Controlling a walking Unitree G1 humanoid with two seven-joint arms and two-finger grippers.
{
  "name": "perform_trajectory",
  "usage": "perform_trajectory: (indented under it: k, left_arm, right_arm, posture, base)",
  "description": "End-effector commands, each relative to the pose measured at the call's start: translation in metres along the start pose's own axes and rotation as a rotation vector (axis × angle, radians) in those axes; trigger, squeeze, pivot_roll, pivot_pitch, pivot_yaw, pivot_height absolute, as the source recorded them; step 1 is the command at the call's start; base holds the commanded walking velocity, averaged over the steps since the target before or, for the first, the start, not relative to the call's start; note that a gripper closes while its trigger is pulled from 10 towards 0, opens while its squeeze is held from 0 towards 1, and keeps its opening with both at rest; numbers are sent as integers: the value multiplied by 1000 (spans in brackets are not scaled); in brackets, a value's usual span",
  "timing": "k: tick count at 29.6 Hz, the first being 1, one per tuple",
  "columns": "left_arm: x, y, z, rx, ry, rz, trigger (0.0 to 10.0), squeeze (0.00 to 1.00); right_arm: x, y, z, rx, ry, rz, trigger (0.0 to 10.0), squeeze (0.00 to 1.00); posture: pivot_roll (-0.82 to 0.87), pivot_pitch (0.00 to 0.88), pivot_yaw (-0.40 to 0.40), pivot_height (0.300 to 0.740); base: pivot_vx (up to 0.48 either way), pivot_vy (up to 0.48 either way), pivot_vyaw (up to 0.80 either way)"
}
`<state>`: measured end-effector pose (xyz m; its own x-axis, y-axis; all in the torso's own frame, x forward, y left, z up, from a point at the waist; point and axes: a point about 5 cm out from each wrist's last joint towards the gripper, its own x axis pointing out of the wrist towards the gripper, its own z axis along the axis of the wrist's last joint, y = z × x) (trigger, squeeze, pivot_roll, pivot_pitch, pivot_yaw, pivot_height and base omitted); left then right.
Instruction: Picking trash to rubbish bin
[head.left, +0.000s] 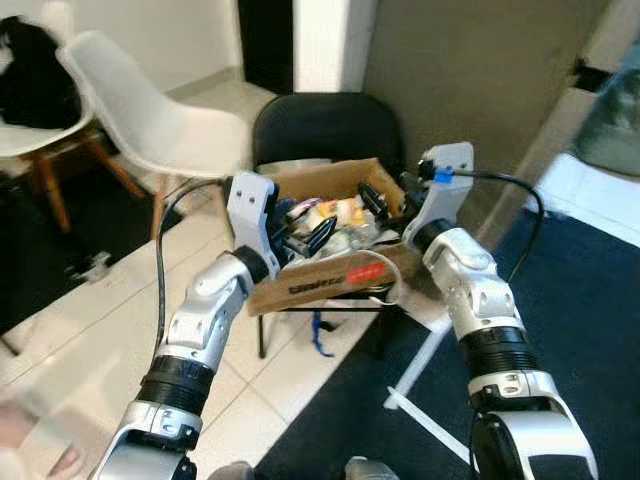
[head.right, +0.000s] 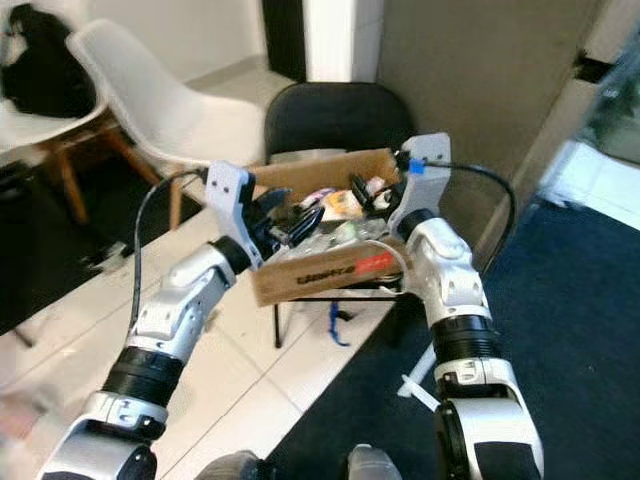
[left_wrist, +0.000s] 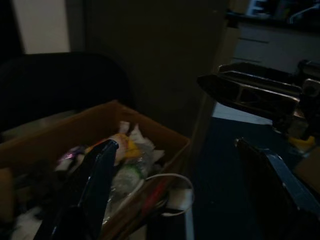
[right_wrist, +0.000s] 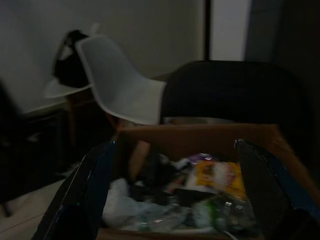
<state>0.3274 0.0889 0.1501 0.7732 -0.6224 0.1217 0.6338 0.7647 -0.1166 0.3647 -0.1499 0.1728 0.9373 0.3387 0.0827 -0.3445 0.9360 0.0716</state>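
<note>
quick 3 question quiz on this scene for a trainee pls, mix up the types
1. True or false: the cardboard box sits on the black chair.
2. The white chair is on the robot's: A) left B) right
3. What fills the box?

Key: 1 true. 2 A. 3 Mixed trash, including plastic wrappers; the left gripper and right gripper both reach over it, fingers open.
</note>
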Motion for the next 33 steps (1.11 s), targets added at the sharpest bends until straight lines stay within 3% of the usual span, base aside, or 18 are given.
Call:
perform_trajectory:
  k: [1, 19, 33]
  left_arm:
    - [0, -1, -2, 14, 15, -7, 10000, 0]
    - [0, -1, -3, 13, 16, -8, 10000, 0]
    - [0, -1, -3, 6, 11, -6, 10000, 0]
  right_arm:
    - [-1, -2, -1, -1, 4, -2, 10000, 0]
    - [0, -2, -1, -6, 6, 1, 10000, 0]
    - [0, -2, -1, -7, 7, 2, 10000, 0]
  posture:
    - [-49, 0, -8, 740]
    - [-50, 0, -7, 740]
    - [-50, 0, -7, 740]
  base:
    - [-412, 0, 0]
    - [-47, 0, 0]
    - [-407, 0, 0]
